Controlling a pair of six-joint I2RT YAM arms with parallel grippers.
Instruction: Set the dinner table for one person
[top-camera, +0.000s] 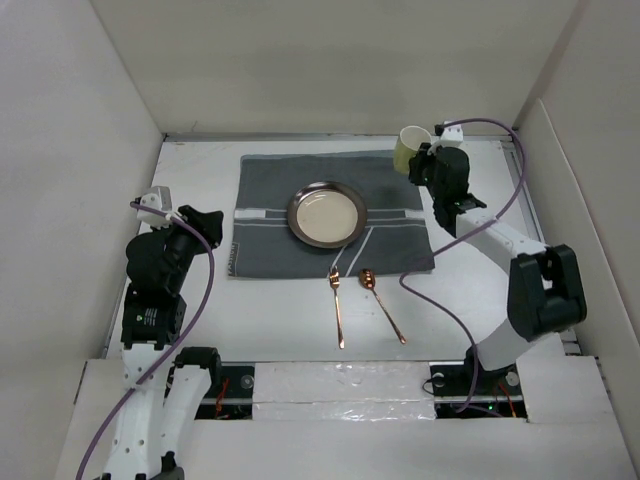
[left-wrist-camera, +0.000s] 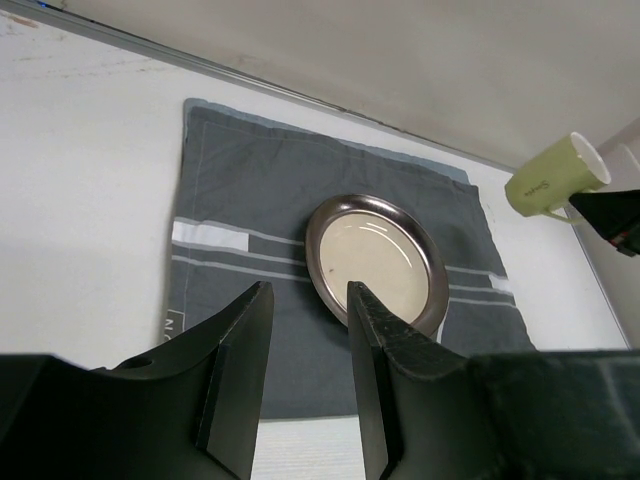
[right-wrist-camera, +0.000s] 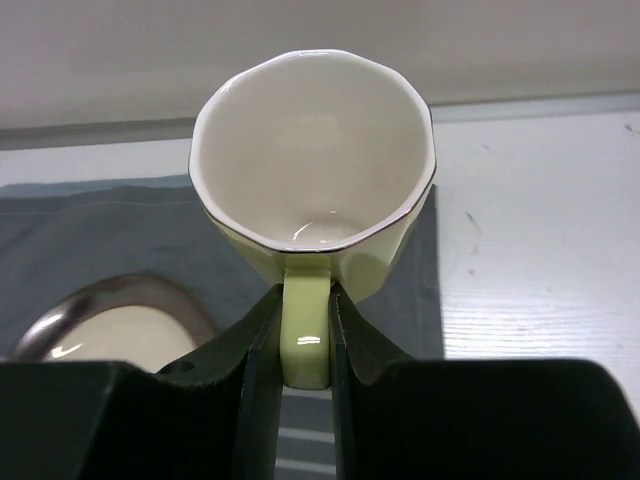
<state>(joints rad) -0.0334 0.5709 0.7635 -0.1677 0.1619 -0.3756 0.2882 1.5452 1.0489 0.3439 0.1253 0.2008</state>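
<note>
Now right gripper (right-wrist-camera: 305, 300) fingers clamped on cup (right-wrist-camera: 315, 170) handle (right-wrist-camera: 304, 345), upper right over table (top-camera: 200, 300); probably rigid, slick, breakable, light. Left gripper (left-wrist-camera: 305, 370) fingers apart, empty.

The top view looks steeply down from above and behind both arm bases (top-camera: 330, 385), far enough to take in the whole table (top-camera: 200, 330), with the mat (top-camera: 270, 190), plate (top-camera: 327, 214) and mug (top-camera: 408, 150). The left wrist view sits high at the table's left side and looks across past the left gripper (left-wrist-camera: 308, 295) at the same mat, plate and distant mug. The right wrist view is very close, looking past the right gripper (right-wrist-camera: 305, 295) into the mug's mouth, with the mat and a plate edge beyond.
</note>
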